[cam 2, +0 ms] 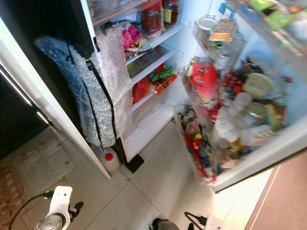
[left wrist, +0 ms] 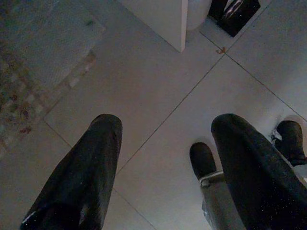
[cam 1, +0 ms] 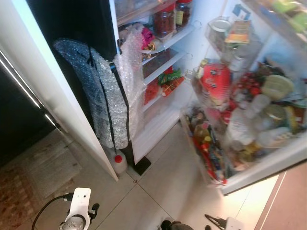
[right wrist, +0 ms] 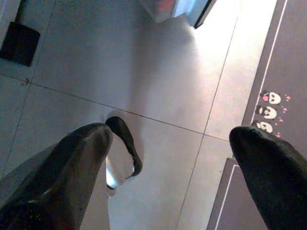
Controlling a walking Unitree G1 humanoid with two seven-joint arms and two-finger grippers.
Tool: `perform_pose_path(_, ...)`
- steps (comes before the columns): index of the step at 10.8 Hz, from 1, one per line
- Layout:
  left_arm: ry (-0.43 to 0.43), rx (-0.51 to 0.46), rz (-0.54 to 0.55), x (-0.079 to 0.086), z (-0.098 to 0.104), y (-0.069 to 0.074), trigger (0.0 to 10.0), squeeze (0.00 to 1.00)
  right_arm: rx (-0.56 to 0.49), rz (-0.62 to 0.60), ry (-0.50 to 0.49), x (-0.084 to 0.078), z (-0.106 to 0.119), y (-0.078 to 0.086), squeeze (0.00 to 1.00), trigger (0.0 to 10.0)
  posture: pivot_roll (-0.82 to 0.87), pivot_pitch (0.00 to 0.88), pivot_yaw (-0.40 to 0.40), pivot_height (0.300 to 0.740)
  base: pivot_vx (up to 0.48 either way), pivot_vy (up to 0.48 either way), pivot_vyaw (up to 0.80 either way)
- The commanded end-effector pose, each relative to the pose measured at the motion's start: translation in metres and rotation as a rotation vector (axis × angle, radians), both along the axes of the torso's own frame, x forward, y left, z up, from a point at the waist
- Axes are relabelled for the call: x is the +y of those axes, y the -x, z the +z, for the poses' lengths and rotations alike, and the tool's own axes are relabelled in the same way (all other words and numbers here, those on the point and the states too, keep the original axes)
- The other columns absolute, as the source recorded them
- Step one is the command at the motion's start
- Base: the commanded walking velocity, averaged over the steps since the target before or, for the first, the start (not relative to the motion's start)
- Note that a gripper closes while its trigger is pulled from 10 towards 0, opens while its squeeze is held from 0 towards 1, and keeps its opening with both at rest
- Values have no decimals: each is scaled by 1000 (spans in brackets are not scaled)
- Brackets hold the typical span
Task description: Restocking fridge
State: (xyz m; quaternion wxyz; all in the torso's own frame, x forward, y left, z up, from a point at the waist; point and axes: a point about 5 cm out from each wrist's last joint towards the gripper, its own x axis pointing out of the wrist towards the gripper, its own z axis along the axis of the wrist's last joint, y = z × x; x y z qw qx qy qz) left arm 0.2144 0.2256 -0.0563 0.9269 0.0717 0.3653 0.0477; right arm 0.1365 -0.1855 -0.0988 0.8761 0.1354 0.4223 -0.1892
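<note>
Left hand (left wrist: 163,167): fingers spread, empty, hanging low over the tiled floor (left wrist: 158,86). Right hand (right wrist: 168,177): likewise spread, holding nothing, above floor beside a panda-print mat (right wrist: 283,96). Fridge (cam 1: 158,100): standing open ahead; shelves carry jars (cam 1: 165,19) and packets, door rack (cam 1: 230,105) crowded with bottles. Bubble wrap (cam 1: 108,91) drapes the cabinet edge. Status, as judged: stock largely in place; no item in hand, next load pending.

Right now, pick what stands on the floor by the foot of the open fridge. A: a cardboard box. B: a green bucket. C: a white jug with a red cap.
C: a white jug with a red cap stands on the floor tiles below the hanging bubble wrap.
</note>
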Motion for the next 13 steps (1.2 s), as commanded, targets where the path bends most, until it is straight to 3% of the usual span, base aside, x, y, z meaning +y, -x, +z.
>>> perform_pose_path(1,0,39,-1,1,-5,8,10000,0,27,-18,-3,0,-3,8,0,10000,-131,181,-6,740,0,0,0)
perform_pose_path(6,10,4,-16,-8,-3,3,10000,0,25,-284,104,-7,-1,16,0,10000,-136,193,-7,740,0,0,0)
perform_pose_path(11,14,6,-23,-8,-4,4,10000,0,55,-442,216,-13,3,21,0,10000,-144,187,-5,740,0,0,0)
perform_pose_path(12,12,8,-26,-7,-3,4,10000,0,-1,-501,318,-114,30,10,0,10000,-144,184,-2,740,0,0,0)
perform_pose_path(13,9,9,-29,-6,-3,4,10000,0,-43,-524,368,-117,36,5,0,10000,-149,182,0,740,0,0,0)
